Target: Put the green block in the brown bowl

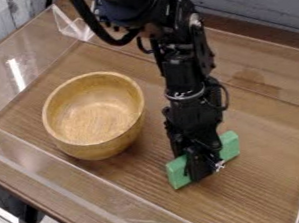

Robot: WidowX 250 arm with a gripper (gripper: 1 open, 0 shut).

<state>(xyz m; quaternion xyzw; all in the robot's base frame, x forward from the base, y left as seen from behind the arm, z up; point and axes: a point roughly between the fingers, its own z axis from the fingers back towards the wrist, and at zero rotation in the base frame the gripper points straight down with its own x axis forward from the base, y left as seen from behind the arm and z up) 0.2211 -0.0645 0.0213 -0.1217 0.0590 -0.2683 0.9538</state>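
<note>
The gripper point(199, 165) points steeply down with its jaws clamped across the middle of the green block point(206, 158), which is tilted up off the wooden table point(265, 96). The brown bowl point(94, 113) sits just beside it, to the left, empty.

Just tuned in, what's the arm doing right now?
The arm's gripper is down on the green block, with its fingers closed around the middle of the bar. The block is held just above the wooden table, just right of the brown bowl. The bowl is empty, so the block has been gripped and lifted but not carried over.
</note>
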